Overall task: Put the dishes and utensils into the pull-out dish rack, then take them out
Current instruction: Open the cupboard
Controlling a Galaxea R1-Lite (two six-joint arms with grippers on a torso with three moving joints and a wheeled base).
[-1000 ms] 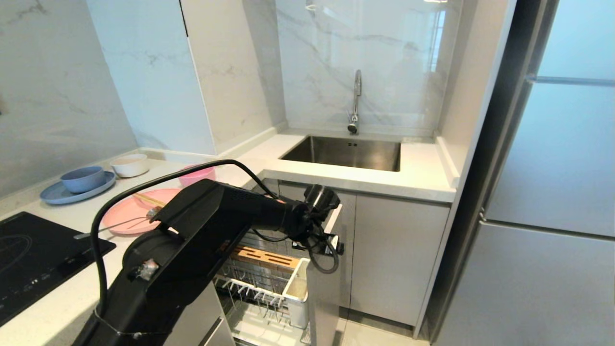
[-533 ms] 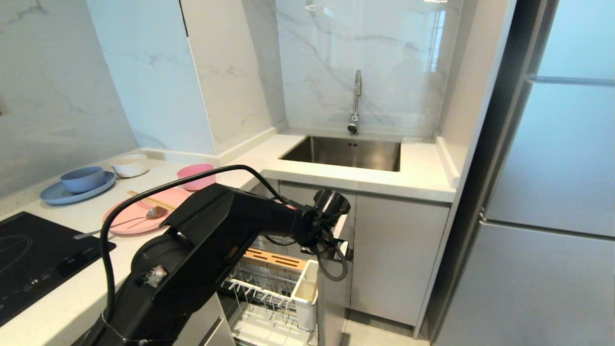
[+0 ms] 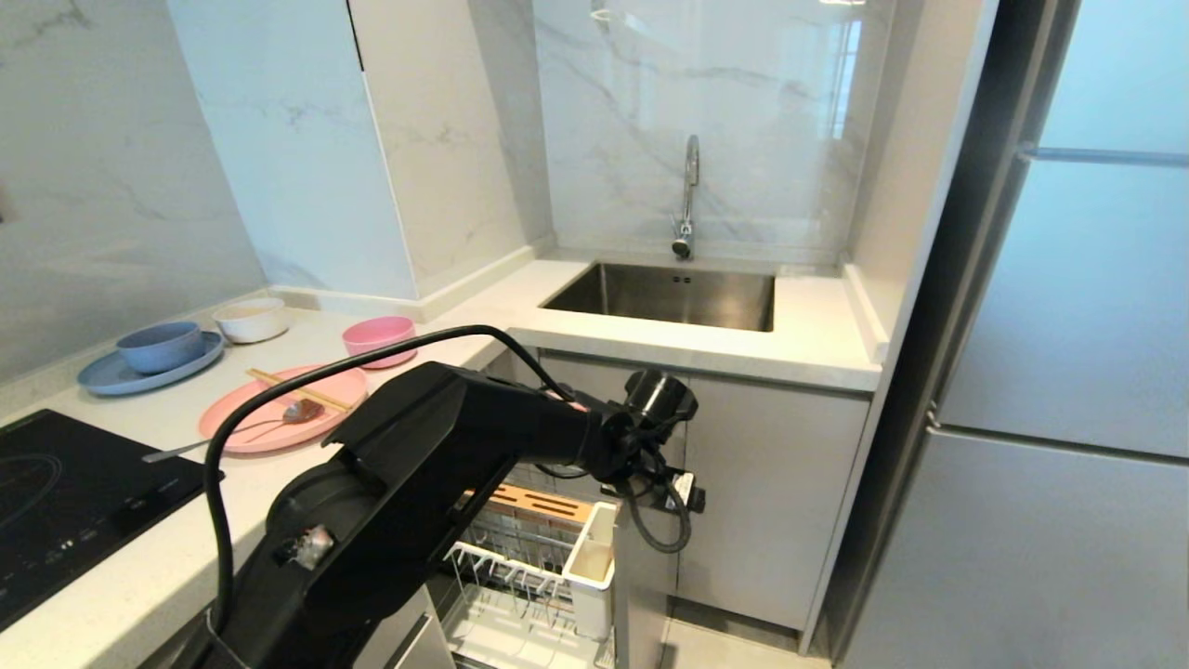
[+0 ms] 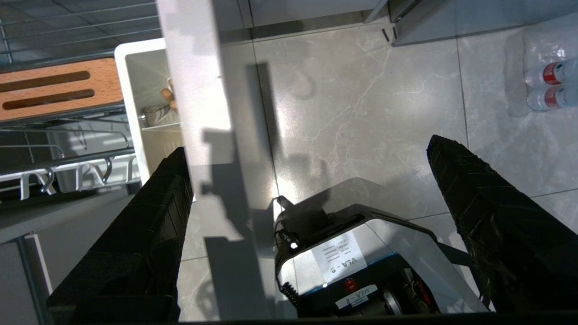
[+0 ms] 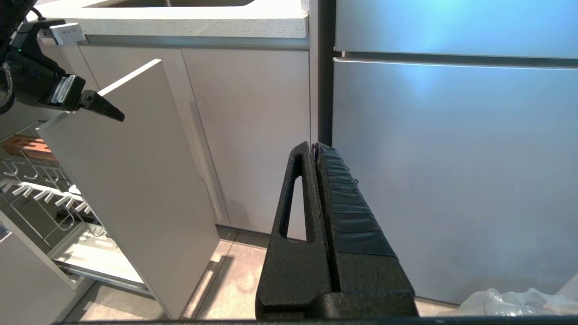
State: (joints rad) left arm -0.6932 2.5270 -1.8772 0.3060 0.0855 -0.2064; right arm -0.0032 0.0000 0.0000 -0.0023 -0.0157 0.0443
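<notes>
Reaching over the pulled-out chrome wire dish rack (image 3: 520, 548), our left gripper (image 4: 307, 153) hangs with its two black fingers (image 4: 158, 198) spread wide apart, straddling the top edge of the rack's narrow pale front panel (image 4: 203, 104) and clamping nothing. Inside the rack we see the slotted wooden strip (image 3: 539, 502), the white rectangular utensil cup (image 3: 594, 567) and the white pronged plate tray (image 3: 502, 567). On the pale counter (image 3: 149, 557) to our left sits the flat pink plate (image 3: 269, 418), carrying the thin wooden chopsticks (image 3: 297, 390) and the slim silver spoon (image 3: 251, 427), with the small round pink bowl (image 3: 379, 338) just beyond it. Our right gripper (image 5: 314, 149) hangs low before the grey cabinet door (image 5: 253, 131), fingers pressed together, holding nothing.
</notes>
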